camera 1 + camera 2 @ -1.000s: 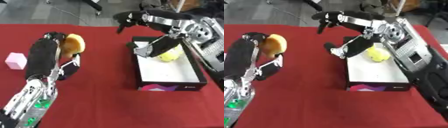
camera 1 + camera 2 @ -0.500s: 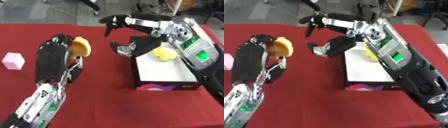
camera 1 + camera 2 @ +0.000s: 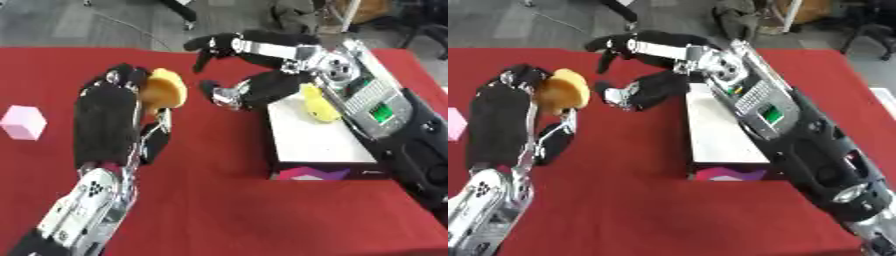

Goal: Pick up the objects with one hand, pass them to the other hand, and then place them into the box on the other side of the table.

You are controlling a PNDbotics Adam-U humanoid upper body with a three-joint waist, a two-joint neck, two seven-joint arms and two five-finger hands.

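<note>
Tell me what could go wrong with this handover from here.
1. The left hand holds the orange object with its fingers around only one side; it could slip before the open right hand closes on it.
2. The right hand is held high near the box; swinging back too low, it might clip the rim.
3. The yellow object already lies in the box, so a careless drop could land on it.

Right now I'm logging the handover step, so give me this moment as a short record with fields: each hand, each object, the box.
left hand: raised, fingers curled round the orange object
right hand: open, empty, over the red tablecloth beside the box, reaching toward the left hand
yellow object: lying in the box
box: white inside, on the table's right side
pink cube: on the cloth, far left, untouched
</note>
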